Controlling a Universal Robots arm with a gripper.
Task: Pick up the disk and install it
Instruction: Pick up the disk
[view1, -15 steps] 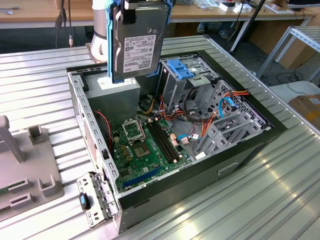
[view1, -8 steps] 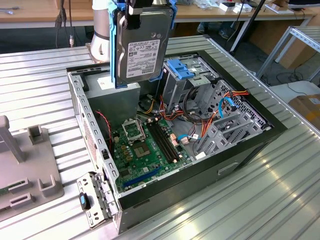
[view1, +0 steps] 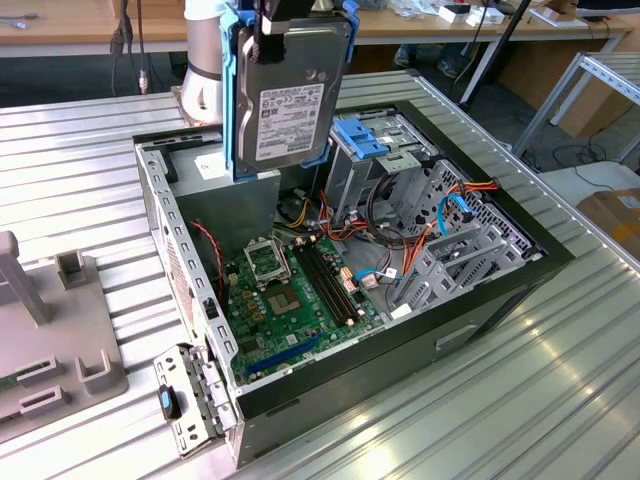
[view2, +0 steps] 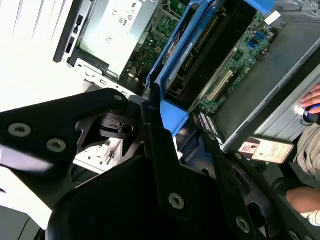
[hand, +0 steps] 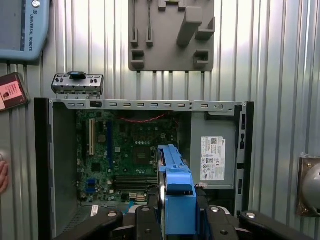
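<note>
While the end effector (hand: 177, 207) pinches the disk (view1: 290, 95) by the top of its blue caddy, the disk hangs upright above the open computer case (view1: 420, 345). It is probably dense, rigid and shock-sensitive, so the caddy looks like the safest hold.

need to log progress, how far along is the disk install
Pickup looks done: the gripper holds the disk upright above the open computer case. Left: the disk is not yet in the drive cage, which sits lower, toward the exterior view's right.
</note>
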